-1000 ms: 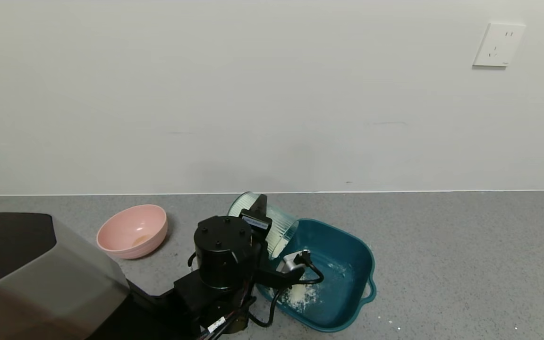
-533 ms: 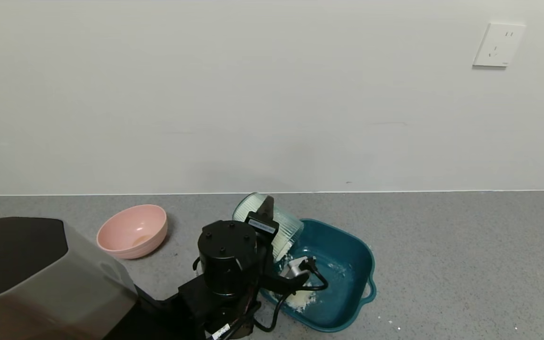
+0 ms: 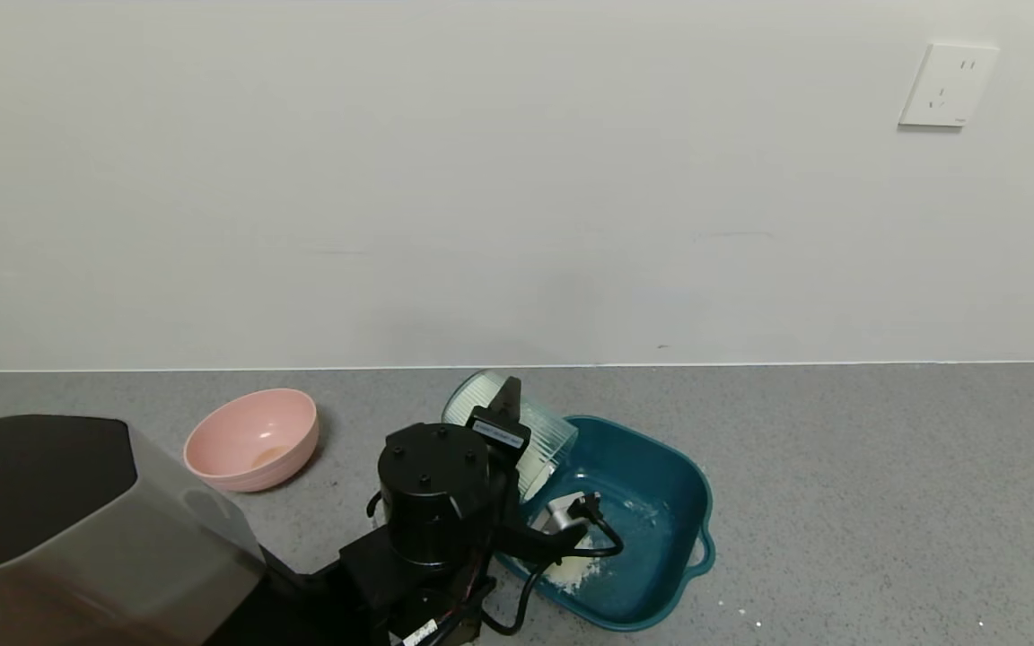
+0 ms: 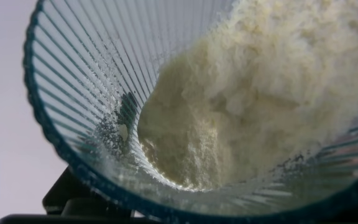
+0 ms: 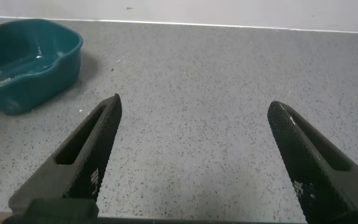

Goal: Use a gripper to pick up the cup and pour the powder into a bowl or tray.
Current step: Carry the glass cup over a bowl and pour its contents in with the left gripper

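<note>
A speckled grey countertop [image 3: 840, 484] ran the full width of the scene and met a plain off-white wall [image 3: 481, 179] along a thin pale seam. At far left the robot's own grey and black housing [image 3: 68, 538] filled the near corner. Just beyond it a round pink bowl [image 3: 251, 438] sat on the counter, tipped slightly, with a faint residue inside.

Near the centre, the left gripper [image 3: 503, 422] was clamped on the cup [image 3: 517, 431], which it held tilted steeply, mouth down toward the near side of the teal basin [image 3: 661, 458]. The left wrist view looked straight into the ribbed cup [image 4: 73, 93], where cream powder [image 4: 253, 106] was heaped against its lower wall at the rim. A small clumpy heap of powder [image 3: 571, 567] already lay on the basin floor beneath the black cables.

The basin stood just right of the arm, its small handle [image 3: 705, 547] facing right. White specks [image 3: 755, 619] dotted the counter beside it.

Farther right the counter lay open to the frame edge, with a white wall socket [image 3: 948, 85] high above. The right gripper [image 5: 194, 155] hung well above that stretch, well apart from the basin [image 5: 23, 68], fingers spread wide and holding nothing.
</note>
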Motion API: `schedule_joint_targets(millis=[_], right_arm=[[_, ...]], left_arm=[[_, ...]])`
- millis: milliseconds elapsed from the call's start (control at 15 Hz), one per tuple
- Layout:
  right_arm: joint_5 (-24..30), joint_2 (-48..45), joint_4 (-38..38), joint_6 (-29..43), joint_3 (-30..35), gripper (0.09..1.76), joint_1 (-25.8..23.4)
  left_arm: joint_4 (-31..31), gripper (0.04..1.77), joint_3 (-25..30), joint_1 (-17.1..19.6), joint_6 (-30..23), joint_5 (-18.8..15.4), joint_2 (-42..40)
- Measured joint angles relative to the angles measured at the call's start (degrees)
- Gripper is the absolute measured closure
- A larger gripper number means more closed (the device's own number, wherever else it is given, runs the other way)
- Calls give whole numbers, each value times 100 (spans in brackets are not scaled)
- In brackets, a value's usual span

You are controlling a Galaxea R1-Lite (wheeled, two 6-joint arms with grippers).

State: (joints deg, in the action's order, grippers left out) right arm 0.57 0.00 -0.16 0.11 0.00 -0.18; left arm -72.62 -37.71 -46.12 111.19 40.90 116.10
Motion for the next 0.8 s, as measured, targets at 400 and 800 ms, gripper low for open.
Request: schedule_joint_targets(millis=[400,800], right_arm=[[0,0,0,-1,0,14,0],[0,0,0,-1,0,14,0]], left_arm=[[-4,54,61,-54,155,37,62],[-6,54,55,-49,105,50,93]])
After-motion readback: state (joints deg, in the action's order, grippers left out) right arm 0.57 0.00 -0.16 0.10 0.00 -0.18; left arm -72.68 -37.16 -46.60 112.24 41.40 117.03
